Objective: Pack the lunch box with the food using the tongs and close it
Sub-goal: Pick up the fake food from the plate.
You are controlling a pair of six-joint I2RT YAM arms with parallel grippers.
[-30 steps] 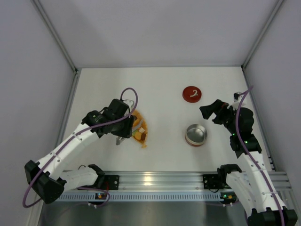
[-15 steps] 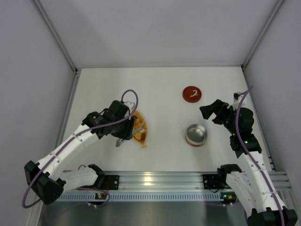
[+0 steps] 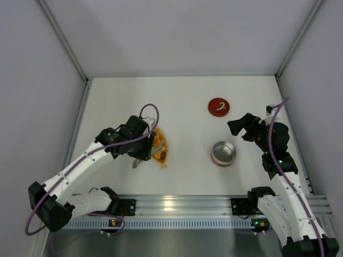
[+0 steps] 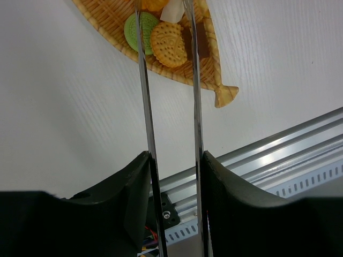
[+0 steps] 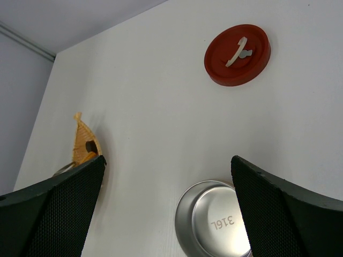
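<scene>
- Left gripper (image 4: 176,158) is clamped narrow on the tongs (image 4: 146,96). I see one slim arm pressed against each finger, with a gap between the two arms.
- From the wrist view, both tong arms reach out over the orange leaf-shaped dish (image 4: 110,21), and their tips run off the top edge.
- Food sits in that dish: a brown biscuit (image 4: 168,44) between the tong arms, and a green round piece (image 4: 140,32) just beside it.
- Right gripper (image 5: 167,166) stands wide, holding nothing, above the table (image 3: 187,96) near the lunch box (image 5: 214,219).
- I see the tin upright and open, its bare steel bottom showing.
- Its red lid (image 5: 237,54) lies flat, well apart, farther back.
</scene>
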